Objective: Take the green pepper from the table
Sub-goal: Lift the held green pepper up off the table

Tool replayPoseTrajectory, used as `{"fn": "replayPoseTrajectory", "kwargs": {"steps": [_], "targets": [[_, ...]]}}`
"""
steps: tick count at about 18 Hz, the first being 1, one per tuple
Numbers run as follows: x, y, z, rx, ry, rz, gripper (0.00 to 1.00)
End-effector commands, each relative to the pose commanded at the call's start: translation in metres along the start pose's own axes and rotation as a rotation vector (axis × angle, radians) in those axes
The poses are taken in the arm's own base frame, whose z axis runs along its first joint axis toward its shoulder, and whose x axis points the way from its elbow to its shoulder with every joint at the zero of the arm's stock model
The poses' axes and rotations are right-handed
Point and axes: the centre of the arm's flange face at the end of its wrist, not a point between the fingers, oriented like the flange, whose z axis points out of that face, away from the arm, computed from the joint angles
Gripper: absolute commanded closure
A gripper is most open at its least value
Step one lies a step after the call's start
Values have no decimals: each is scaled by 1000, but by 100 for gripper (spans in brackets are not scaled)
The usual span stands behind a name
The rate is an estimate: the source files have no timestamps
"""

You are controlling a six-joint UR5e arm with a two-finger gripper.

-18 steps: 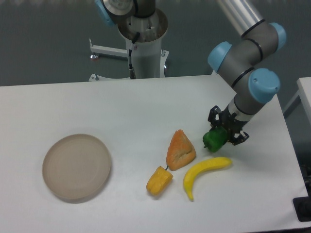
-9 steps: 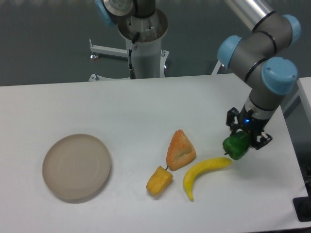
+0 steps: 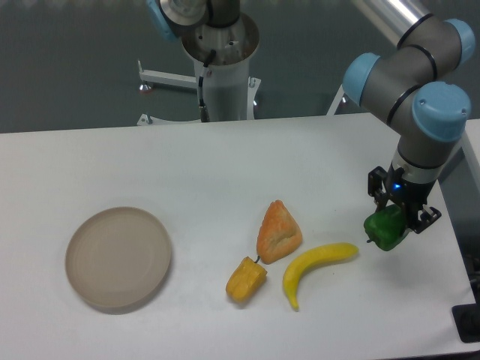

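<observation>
Rightward across the white matte bench (image 3: 225,165) is where the small glossy dark-green bell pepper (image 3: 386,229) has travelled over the last second, carried by the black two-finger gripper (image 3: 400,217); earlier it hung just above the thick end of the curved yellow banana (image 3: 317,267), and now it sits well to the banana's right, near the bench's right edge. The jaws are clenched on the pepper, one dark finger showing on each side of it. A faint shadow below suggests it is off the surface, so the pick looks essentially done. Left behind and unmoved are the banana, the orange wedge-shaped item (image 3: 278,232), the small yellow-orange pepper (image 3: 245,280) and the round beige plate (image 3: 118,258) far to the left.
</observation>
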Motion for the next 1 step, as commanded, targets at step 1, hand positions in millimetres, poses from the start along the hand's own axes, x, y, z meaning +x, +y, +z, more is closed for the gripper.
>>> {"fn": "replayPoseTrajectory", "kwargs": {"steps": [1], "targets": [[-1,0,0,0,-2,0,66]]}}
